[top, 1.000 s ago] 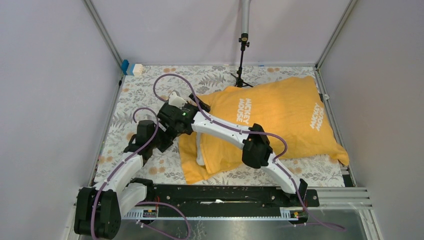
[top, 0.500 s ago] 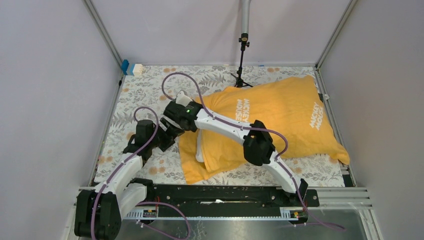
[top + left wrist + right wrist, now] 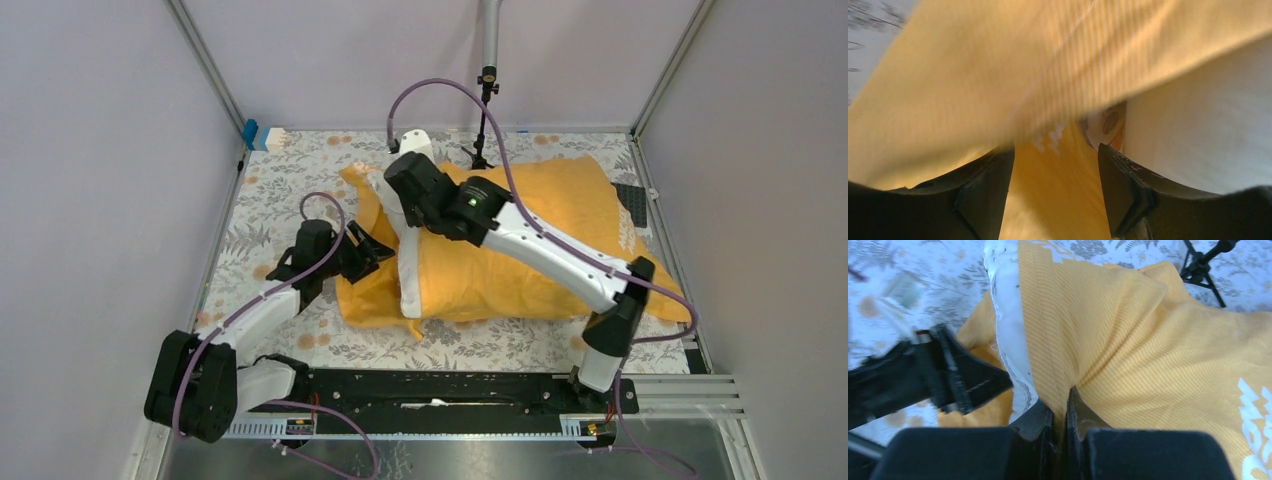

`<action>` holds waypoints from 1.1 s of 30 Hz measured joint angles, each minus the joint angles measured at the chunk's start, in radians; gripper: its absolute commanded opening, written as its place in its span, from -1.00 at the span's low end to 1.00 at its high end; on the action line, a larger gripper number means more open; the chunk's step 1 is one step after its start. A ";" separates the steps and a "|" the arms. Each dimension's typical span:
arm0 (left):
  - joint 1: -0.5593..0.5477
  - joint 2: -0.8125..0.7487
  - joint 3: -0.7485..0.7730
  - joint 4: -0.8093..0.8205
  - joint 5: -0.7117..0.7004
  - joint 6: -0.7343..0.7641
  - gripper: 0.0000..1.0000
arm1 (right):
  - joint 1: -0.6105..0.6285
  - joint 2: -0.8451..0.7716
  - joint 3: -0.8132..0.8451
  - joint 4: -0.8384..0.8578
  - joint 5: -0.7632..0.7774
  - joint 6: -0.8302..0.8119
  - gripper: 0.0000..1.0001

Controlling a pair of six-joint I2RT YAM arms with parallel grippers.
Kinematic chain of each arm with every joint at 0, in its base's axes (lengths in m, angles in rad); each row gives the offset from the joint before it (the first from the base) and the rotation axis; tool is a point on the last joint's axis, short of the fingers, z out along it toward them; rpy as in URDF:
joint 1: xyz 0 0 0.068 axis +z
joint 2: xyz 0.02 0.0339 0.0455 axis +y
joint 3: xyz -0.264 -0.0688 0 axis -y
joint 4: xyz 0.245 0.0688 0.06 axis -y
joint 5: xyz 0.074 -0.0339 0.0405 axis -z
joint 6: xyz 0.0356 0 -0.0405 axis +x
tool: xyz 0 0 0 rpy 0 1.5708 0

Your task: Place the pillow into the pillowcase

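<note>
Left gripper (image 3: 1055,152): two dark fingers (image 3: 983,195) at the bottom edge, standing well apart.
Pillowcase (image 3: 998,75): ribbed orange-yellow cloth, blurred, across the top and hanging down between the fingers.
Pillow (image 3: 1208,130): plain white, at right, under the pillowcase's edge.
Floral table cover (image 3: 868,30): glimpsed top left.

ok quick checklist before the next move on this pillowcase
1. right gripper pinching the pillowcase hem: ok
2. left gripper gripping cloth: not ok, jaws open with orange cloth between them
3. pillow fully inside: not ok, a white edge shows at the opening
4. right arm's cable clear of the tripod stand: cannot tell
</note>
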 measured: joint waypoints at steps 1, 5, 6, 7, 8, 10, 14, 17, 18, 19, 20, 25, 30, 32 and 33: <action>-0.020 0.018 0.006 0.008 -0.004 -0.006 0.25 | 0.000 -0.031 -0.031 0.024 -0.015 0.007 -1.00; -0.114 0.068 0.035 0.032 -0.062 -0.025 0.27 | 0.000 -0.159 -0.211 0.143 -0.082 0.037 -1.00; -0.129 0.072 0.038 0.037 -0.079 -0.026 0.27 | -0.001 -0.182 -0.253 0.172 -0.096 0.043 -1.00; -0.145 0.077 0.040 0.045 -0.099 -0.027 0.27 | 0.000 -0.206 -0.294 0.201 -0.111 0.049 -1.00; -0.158 0.084 0.041 0.053 -0.117 -0.028 0.27 | 0.000 -0.223 -0.328 0.224 -0.124 0.054 -1.00; -0.183 0.104 0.047 0.062 -0.151 -0.028 0.25 | 0.000 -0.251 -0.383 0.264 -0.146 0.063 -1.00; -0.264 0.146 0.051 0.074 -0.239 -0.030 0.17 | -0.001 -0.298 -0.471 0.343 -0.170 0.078 -1.00; -0.324 0.148 0.051 0.079 -0.302 -0.043 0.11 | 0.000 -0.333 -0.519 0.382 -0.172 0.090 -1.00; -0.345 0.146 0.051 0.081 -0.331 -0.045 0.08 | 0.000 -0.343 -0.528 0.389 -0.172 0.092 -1.00; -0.367 0.143 0.051 0.081 -0.356 -0.048 0.03 | -0.001 -0.356 -0.539 0.400 -0.172 0.095 -1.00; -0.387 0.138 0.051 0.080 -0.377 -0.051 -0.03 | -0.001 -0.366 -0.546 0.407 -0.172 0.097 -1.00; -0.470 0.122 0.051 0.080 -0.466 -0.058 -0.23 | -0.002 -0.398 -0.566 0.430 -0.172 0.106 -1.00; -0.505 0.128 0.050 0.083 -0.521 -0.066 -0.04 | -0.003 -0.410 -0.577 0.446 -0.172 0.116 -1.00; -0.510 0.144 0.050 0.093 -0.549 -0.066 0.03 | -0.003 -0.417 -0.579 0.449 -0.175 0.122 -1.00; -0.512 0.155 0.051 0.097 -0.562 -0.065 0.04 | -0.004 -0.418 -0.579 0.449 -0.179 0.125 -1.00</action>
